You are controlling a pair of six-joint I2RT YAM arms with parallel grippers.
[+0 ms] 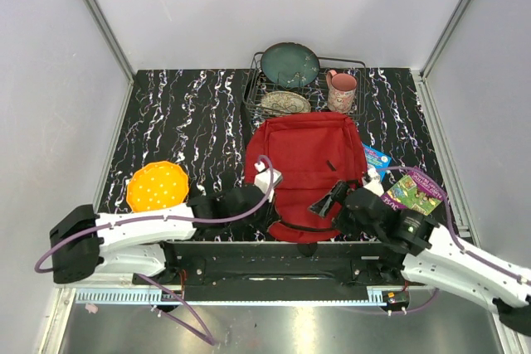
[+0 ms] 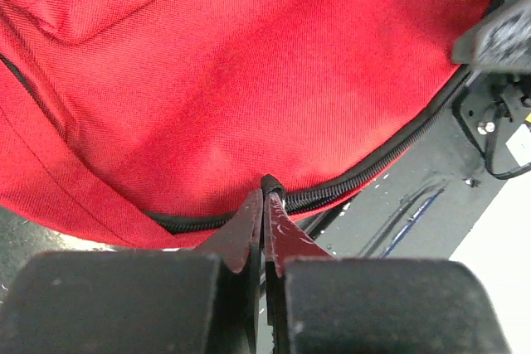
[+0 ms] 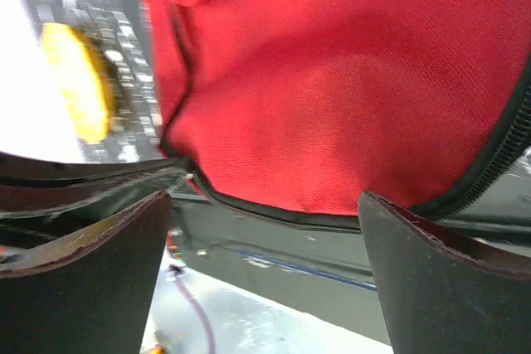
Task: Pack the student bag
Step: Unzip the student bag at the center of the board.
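Note:
The student bag is a red backpack with black zipper trim, lying flat at the middle of the black marbled table, its rounded end at the near edge. My left gripper is at the bag's near left edge. In the left wrist view the gripper is shut on the black zipper pull of the bag. My right gripper is open at the bag's near right edge. In the right wrist view the gripper is empty, its jaws wide apart below the bag's zipper seam.
An orange plate lies at the near left and shows in the right wrist view. A wire dish rack behind the bag holds a green plate, a patterned dish and a pink mug. A blue booklet and a green-purple book lie right of the bag.

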